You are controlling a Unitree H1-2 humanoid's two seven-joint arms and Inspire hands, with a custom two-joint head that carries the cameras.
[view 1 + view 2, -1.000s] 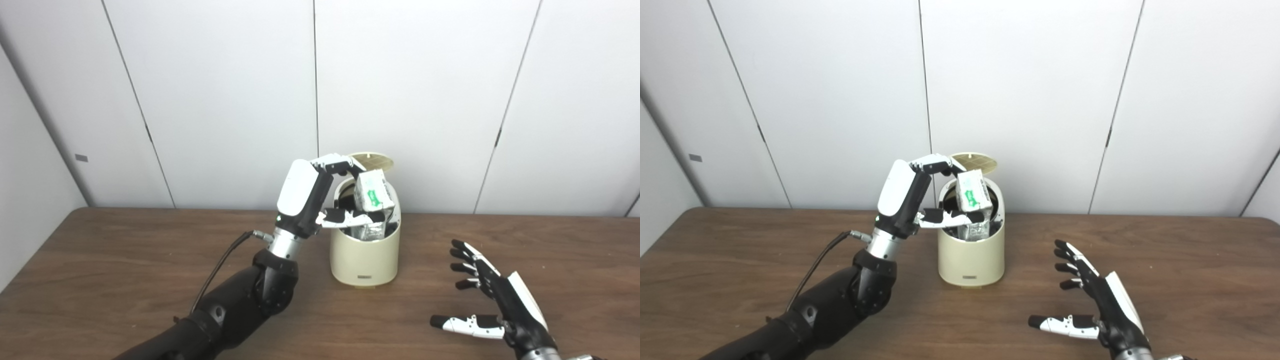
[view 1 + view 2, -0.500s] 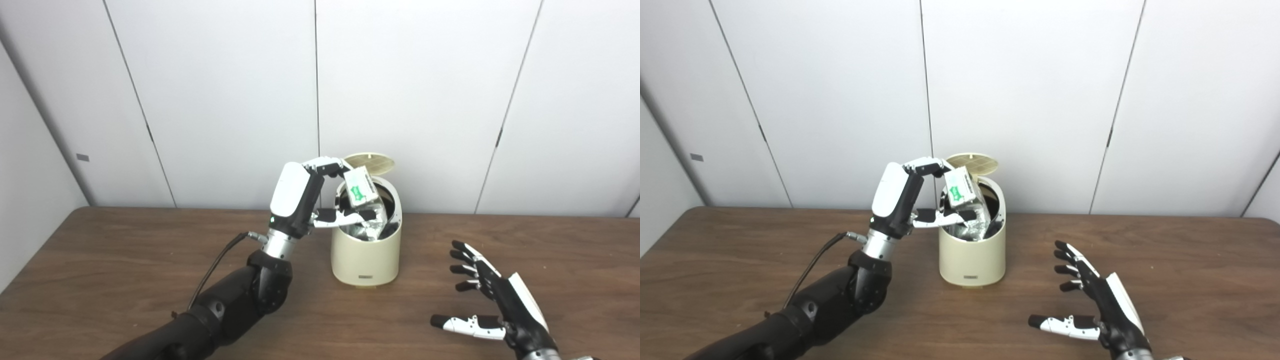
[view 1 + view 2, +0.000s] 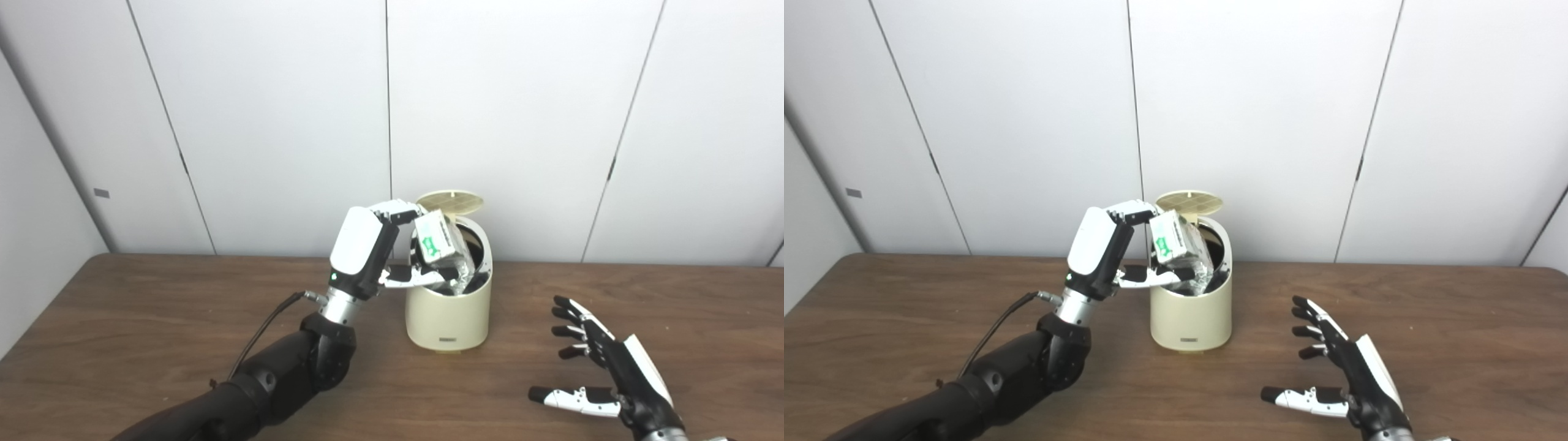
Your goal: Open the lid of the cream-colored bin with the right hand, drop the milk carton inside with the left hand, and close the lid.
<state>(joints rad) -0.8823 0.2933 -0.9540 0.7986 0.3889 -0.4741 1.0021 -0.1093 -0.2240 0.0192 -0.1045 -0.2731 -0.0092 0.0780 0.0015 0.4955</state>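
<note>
While our right hand waits nearest to us, low over the dark wooden tabletop with its fingers spread wide and nothing in them, the work goes on farther back at the bin. Our left hand is closed on the milk carton, fingers over its top and the thumb under it, and it holds the carton at the left part of the rim of the cream-colored bin.

A second ago the carton stood nearly upright over the middle of the opening; now we have drawn it back toward the left rim and tipped it, so that its green-printed face looks toward us and its lower end slants down into the mouth. We judge that the carton has not been let go yet: it sits partly inside the opening, above the crinkled silvery liner, and the drop is the step in hand. The right hand has not shifted in that time.

Behind the carton the round lid stands raised at the back of the bin, clear of the opening, so the first part of the task looks done. Closing it remains for later. Beyond everything runs the plain white panelled wall
</note>
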